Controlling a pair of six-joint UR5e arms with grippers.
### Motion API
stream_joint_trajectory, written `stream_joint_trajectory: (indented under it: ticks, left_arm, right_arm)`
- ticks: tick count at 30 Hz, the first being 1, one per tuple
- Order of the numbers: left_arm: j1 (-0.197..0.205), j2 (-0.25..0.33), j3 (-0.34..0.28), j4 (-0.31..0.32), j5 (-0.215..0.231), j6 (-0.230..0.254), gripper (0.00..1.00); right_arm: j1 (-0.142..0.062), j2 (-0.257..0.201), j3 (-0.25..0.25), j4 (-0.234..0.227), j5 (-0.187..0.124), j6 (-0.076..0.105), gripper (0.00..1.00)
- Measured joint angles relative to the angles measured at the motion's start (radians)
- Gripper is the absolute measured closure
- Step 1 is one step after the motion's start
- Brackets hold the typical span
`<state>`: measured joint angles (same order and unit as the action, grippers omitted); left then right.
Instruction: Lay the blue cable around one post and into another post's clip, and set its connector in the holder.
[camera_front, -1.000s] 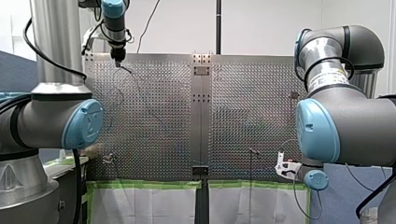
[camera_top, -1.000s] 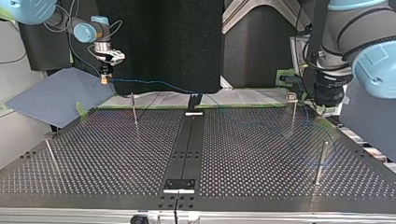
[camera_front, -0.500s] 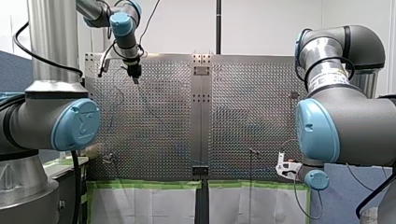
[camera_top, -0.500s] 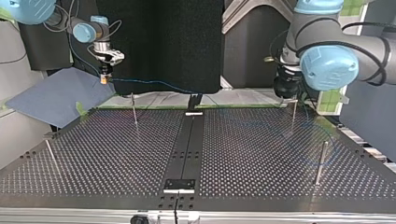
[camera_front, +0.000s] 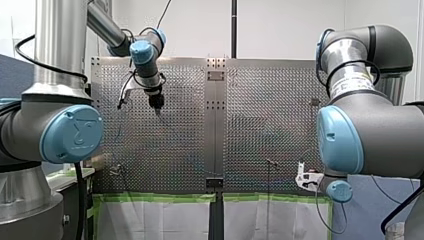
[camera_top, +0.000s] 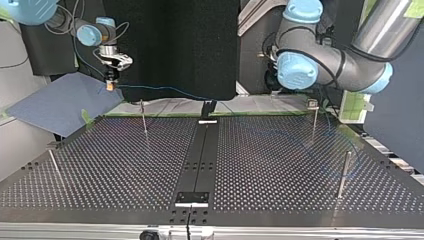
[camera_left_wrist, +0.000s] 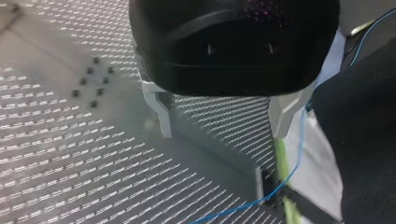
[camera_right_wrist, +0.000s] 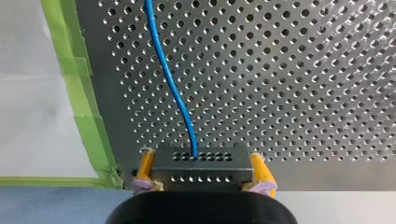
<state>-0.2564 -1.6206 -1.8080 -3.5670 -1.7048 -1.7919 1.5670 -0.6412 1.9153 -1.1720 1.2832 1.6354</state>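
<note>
Left gripper (camera_front: 156, 107) swung toward table (camera_front: 260, 100) middle; right gripper (camera_right_wrist: 203, 173) clamps connector (camera_right_wrist: 201, 161).

A plain white wall (camera_front: 285, 30) backs one side, a dark panel (camera_top: 170, 45) the other.

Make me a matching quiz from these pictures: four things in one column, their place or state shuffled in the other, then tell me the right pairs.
Things:
1. connector
2. green tape
3. my left gripper
4. blue cable

Place or state:
A. open, nothing between its fingers
B. runs from the connector out over the perforated table
C. clamped between the yellow pads of my right gripper
D. stuck along the table's edge

Pairs: 1-C, 2-D, 3-A, 4-B.
</note>
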Motion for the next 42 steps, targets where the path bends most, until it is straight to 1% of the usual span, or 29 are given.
stream_joint_trajectory:
  ticks: [5, 8, 11, 14, 18, 23, 28, 35, 42]
  left_arm:
    - [-0.048, -0.048, -0.048, 0.047, 0.047, -0.045, 0.0]
    - [-0.071, -0.071, -0.064, 0.07, 0.07, -0.068, 0.0]
    - [-0.093, -0.093, -0.07, 0.093, 0.084, -0.089, 0.0]
    - [-0.115, -0.115, -0.072, 0.115, 0.089, -0.112, 0.0]
    - [-0.144, -0.144, -0.08, 0.144, 0.082, -0.13, 0.0]
    - [-0.186, -0.186, -0.117, 0.186, 0.053, -0.114, 0.0]
    - [-0.236, -0.236, -0.142, 0.235, 0.042, -0.116, 0.0]
    - [-0.3, -0.3, -0.144, 0.3, 0.04, -0.143, 0.0]
    - [-0.354, -0.354, -0.122, 0.353, 0.047, -0.152, 0.0]
  right_arm:
    - [0.002, -0.014, 0.0, 0.01, 0.001, -0.005, 1.0]
    - [0.003, -0.016, 0.0, 0.012, 0.0, -0.006, 1.0]
    - [0.003, -0.016, 0.0, 0.015, 0.0, -0.006, 1.0]
    - [0.003, -0.016, 0.0, 0.018, 0.0, -0.007, 1.0]
    - [0.003, -0.016, 0.0, 0.021, 0.001, -0.01, 1.0]
    - [0.003, -0.016, 0.0, 0.023, 0.001, -0.012, 1.0]
    - [0.003, -0.016, 0.0, 0.023, 0.001, -0.014, 1.0]
    - [0.003, -0.016, 0.0, 0.025, 0.001, -0.017, 1.0]
    - [0.006, -0.016, 0.0, 0.026, 0.001, -0.019, 1.0]
